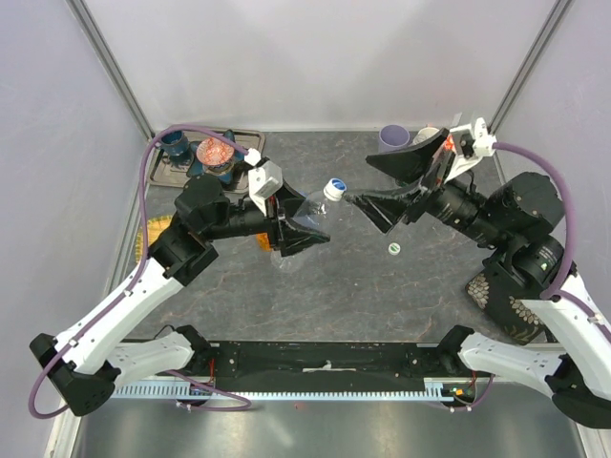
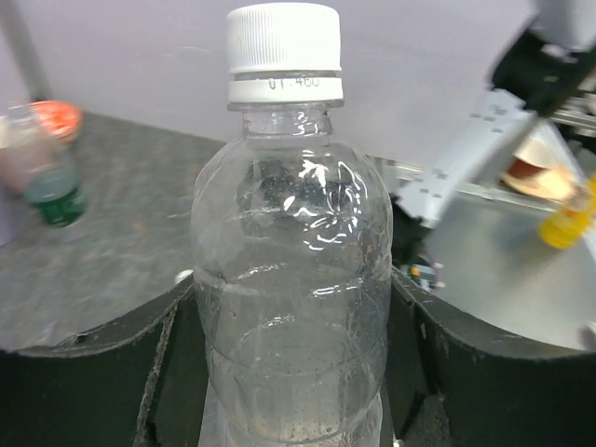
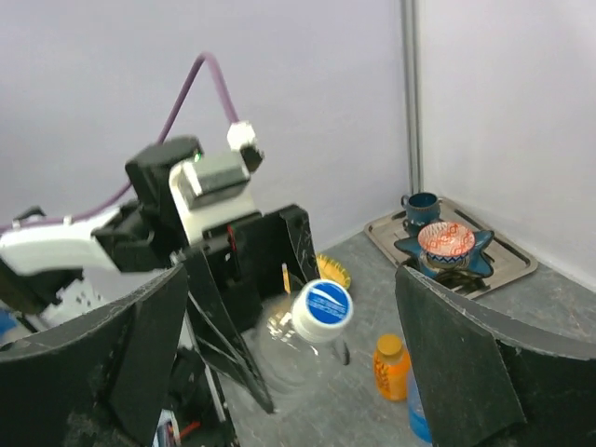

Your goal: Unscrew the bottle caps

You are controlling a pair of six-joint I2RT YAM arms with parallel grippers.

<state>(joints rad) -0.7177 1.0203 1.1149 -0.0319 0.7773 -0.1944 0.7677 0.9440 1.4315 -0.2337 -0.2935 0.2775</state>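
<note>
My left gripper (image 1: 298, 229) is shut on the body of a clear bottle (image 1: 310, 215), held tilted above the table. Its white cap (image 1: 334, 188) with a blue top is on the neck. In the left wrist view the bottle (image 2: 293, 279) fills the space between the black jaws, cap (image 2: 284, 47) at the top. My right gripper (image 1: 361, 181) stands wide open just right of the cap, not touching it. From the right wrist the cap (image 3: 321, 307) sits between and beyond the spread fingers (image 3: 93, 354). An orange bottle (image 3: 391, 368) and a blue bottle (image 3: 419, 419) stand on the table.
A small loose cap (image 1: 393, 249) lies on the table in front of the right gripper. A metal tray (image 1: 250, 138) at the back left holds a mug (image 1: 175, 143) and a patterned bowl (image 1: 216, 153). A lilac cup (image 1: 393, 136) stands at the back. A yellow dish (image 3: 331, 270) lies behind the left arm.
</note>
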